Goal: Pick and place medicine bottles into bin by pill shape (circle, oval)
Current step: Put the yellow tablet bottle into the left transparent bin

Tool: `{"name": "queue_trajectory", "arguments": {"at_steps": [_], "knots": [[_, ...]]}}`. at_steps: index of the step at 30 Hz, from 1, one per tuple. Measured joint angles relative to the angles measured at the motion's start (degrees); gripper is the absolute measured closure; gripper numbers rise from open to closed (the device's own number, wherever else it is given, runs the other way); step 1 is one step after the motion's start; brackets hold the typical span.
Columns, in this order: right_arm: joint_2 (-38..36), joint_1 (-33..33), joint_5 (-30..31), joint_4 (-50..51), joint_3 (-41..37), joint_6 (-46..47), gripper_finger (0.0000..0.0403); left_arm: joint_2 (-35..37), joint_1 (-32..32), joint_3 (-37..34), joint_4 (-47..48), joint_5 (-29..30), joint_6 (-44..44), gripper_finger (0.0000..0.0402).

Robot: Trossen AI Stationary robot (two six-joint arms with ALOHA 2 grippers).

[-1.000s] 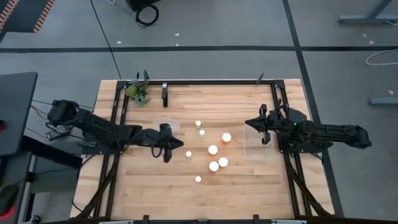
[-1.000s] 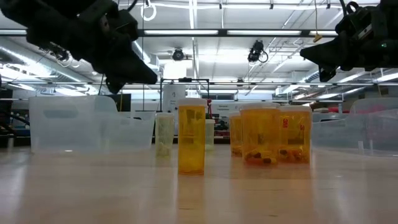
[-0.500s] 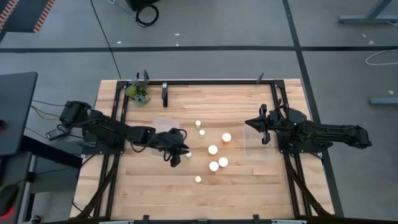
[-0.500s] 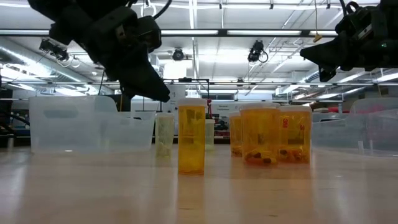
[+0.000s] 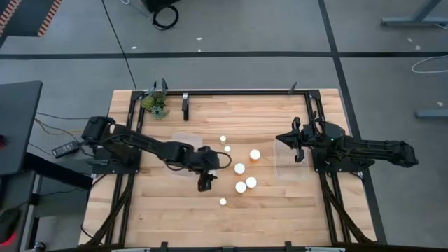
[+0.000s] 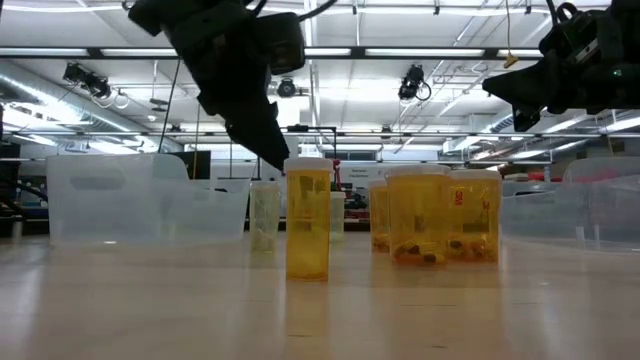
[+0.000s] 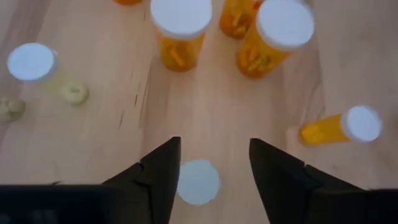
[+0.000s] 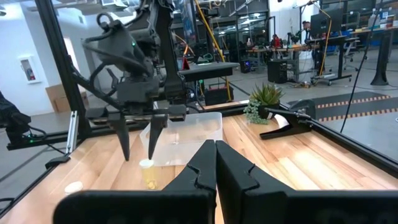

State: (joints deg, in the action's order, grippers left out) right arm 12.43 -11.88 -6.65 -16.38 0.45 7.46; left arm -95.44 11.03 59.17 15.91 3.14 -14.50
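Several medicine bottles, orange with white caps, stand in a loose group mid-table [image 5: 239, 168] [image 6: 430, 215]. My left gripper [image 5: 205, 180] [image 7: 214, 165] hangs open over the nearest-left bottle [image 6: 308, 220]. That bottle's white cap [image 7: 198, 182] shows between and below the two fingers, which do not touch it. No bottle lies on its side on the wood. My right gripper [image 5: 280, 140] [image 8: 216, 152] is shut and empty, raised over the right clear bin [image 5: 288, 159].
A second clear bin [image 5: 187, 143] [image 6: 140, 205] stands left of the bottles, behind my left arm. A green plant clump [image 5: 155, 103] sits at the far left corner beside a black clamp [image 5: 185, 106]. Bare wood lies along the near edge.
My left gripper has travelled from beside the left bin toward the table's right and near edges, coming over the leftmost standing bottle, whose cap it now covers in the high view. The bottles have stayed in place.
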Motion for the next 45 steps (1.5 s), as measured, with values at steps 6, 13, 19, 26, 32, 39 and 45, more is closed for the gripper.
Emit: {"name": "queue_trajectory", "arguments": {"at_steps": [6, 13, 19, 26, 32, 39, 45], "knots": [[0.02, 0.0, 0.0, 0.02, 0.02, -0.02, 0.0393, -6.46, 0.0, 9.47, 11.31, -0.87, 3.44, 0.0175], [0.13, 0.01, 0.0, 0.47, 0.01, -0.01, 0.0393, -13.58, -0.62, 16.75, 20.7, -3.15, 6.08, 0.0174], [0.31, 0.01, 0.0, 0.44, 0.01, -0.01, 0.0393, -16.19, -1.17, 18.35, 23.68, -3.41, 7.26, 0.0174], [0.59, 0.02, 0.0, 0.55, 0.02, -0.01, 0.0393, -16.97, -1.29, 18.45, 24.48, -3.41, 8.04, 0.0186], [0.68, 0.02, 0.0, 0.61, 0.02, 0.0, 0.0393, -17.11, -1.29, 18.41, 24.83, -3.41, 8.35, 0.0216], [0.68, 0.02, 0.0, 0.59, 0.02, -0.02, 0.0393, -17.11, -1.29, 18.41, 24.84, -3.3, 8.85, 0.0251], [0.68, 0.02, 0.0, 0.59, 0.02, -0.02, 0.0393, -17.11, -1.29, 18.41, 24.89, -3.19, 8.74, 0.0278]]}}
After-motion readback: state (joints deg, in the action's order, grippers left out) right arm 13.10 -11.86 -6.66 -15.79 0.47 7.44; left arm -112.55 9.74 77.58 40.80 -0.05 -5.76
